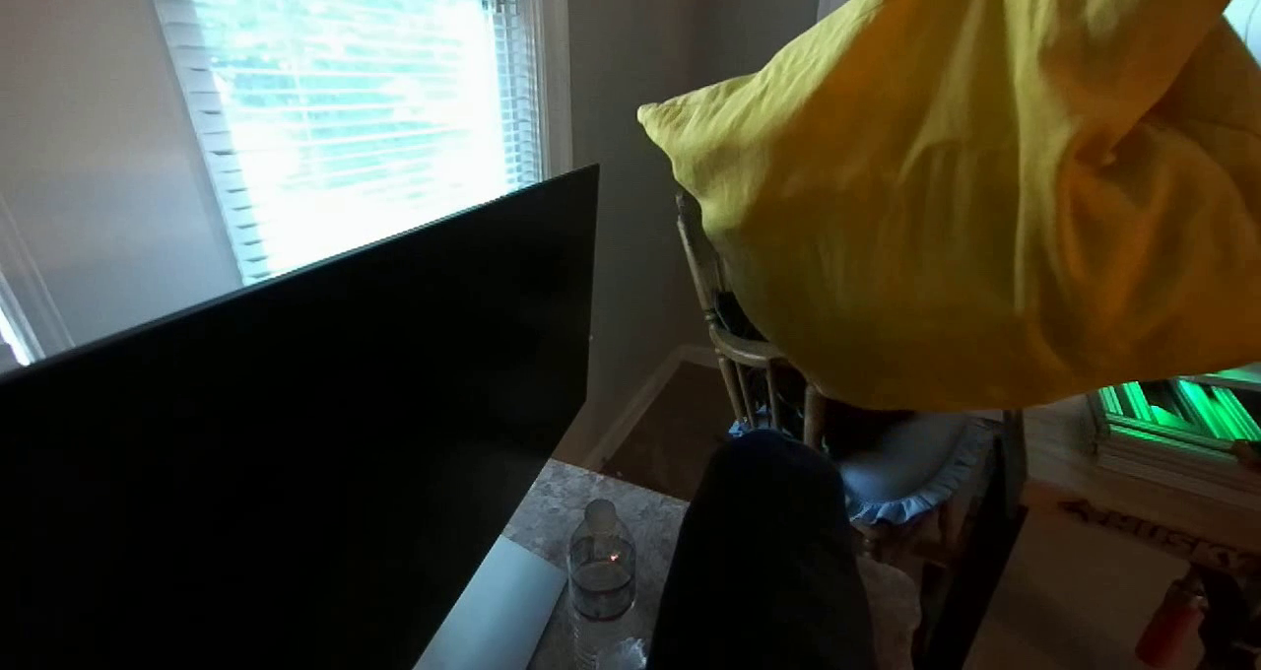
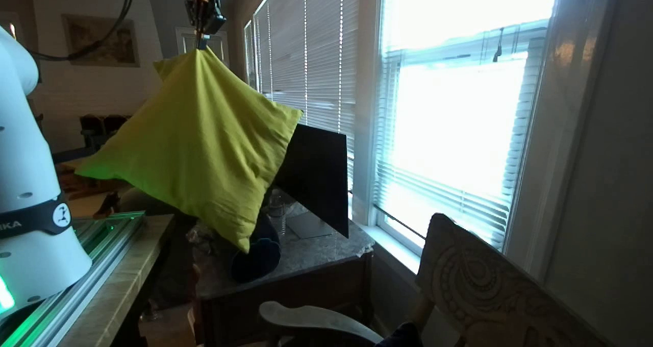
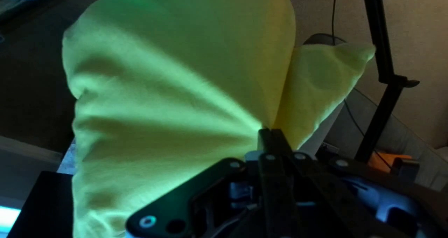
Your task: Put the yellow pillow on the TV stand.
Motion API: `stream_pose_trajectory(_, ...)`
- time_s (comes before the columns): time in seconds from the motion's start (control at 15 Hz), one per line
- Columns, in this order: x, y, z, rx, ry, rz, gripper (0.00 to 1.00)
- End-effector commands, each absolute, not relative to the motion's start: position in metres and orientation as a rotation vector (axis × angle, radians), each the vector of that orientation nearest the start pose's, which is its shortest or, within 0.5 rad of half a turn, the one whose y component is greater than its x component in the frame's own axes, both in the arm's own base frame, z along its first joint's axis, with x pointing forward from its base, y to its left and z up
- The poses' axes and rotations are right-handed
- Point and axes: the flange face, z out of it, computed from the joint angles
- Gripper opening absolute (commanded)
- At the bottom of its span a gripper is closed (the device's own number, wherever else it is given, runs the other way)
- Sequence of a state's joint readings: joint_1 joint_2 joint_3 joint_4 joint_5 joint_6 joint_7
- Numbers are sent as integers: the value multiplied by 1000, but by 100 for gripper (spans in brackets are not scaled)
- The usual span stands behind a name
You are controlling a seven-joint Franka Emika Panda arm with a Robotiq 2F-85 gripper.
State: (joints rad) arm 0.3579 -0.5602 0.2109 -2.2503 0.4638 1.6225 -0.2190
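The yellow pillow hangs in the air, pinched at its upper part; it also shows in an exterior view and in the wrist view. My gripper is shut on it, with the fabric gathered at the fingertips. The gripper is out of frame in the exterior view from beside the screen. The TV stand has a grey mottled top. The pillow's lowest corner overlaps the stand's near left part in the picture; contact cannot be told.
A black screen stands on the TV stand, with a clear bottle, a silver flat object and a dark rounded object. A carved wooden chair stands close by. The arm's base is on a wooden table.
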Motion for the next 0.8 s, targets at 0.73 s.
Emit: stream_pose_trajectory(0.73, 289, 260, 567, -2623, -982, 164, 0)
